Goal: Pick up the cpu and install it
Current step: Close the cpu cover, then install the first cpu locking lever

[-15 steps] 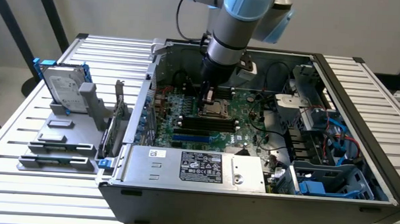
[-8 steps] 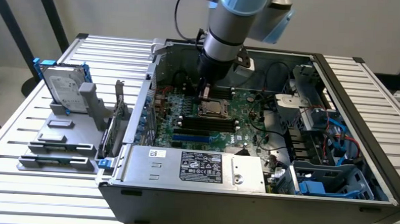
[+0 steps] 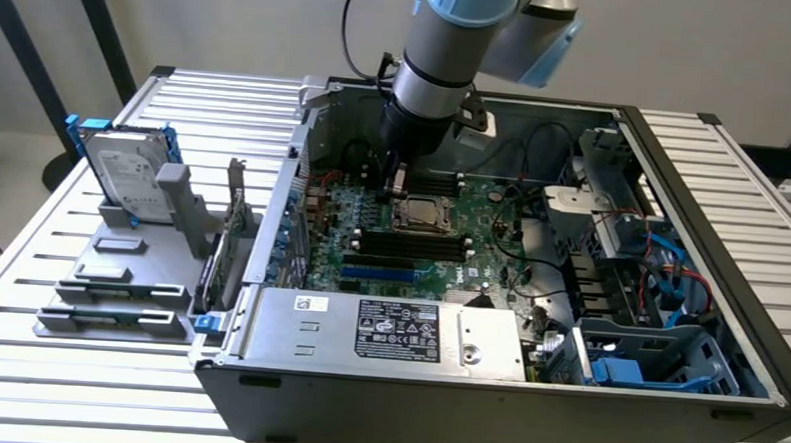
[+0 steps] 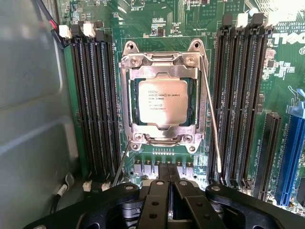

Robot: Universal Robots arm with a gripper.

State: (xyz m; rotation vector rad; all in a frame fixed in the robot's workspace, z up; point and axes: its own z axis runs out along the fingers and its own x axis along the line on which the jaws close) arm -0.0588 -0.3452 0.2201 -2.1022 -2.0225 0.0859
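The cpu is seated flat in its socket on the motherboard and is framed on all four sides by the socket's silver metal bracket. Printed lettering is carried on its dull silver top. Banks of black memory slots are set along two opposite sides of the socket. A thin wire lever is laid along one side of the bracket, between it and one bank of slots.

The gripper is hung over the board just beside the socket, apart from the cpu. Its two black fingers are pressed together, and nothing is gripped between them. In the exterior view the arm is lowered into the open computer case, and the gripper is placed at the side of the socket toward the case's left edge. There the cpu is seen near the middle of the board.

The case is set on a slatted bench. Toward the bench's edge at the exterior view's left, a grey fixture is stood beside the case, and a silver hard drive in a blue bracket is held upright at its far end. A labelled power supply box is mounted along the case's near edge.
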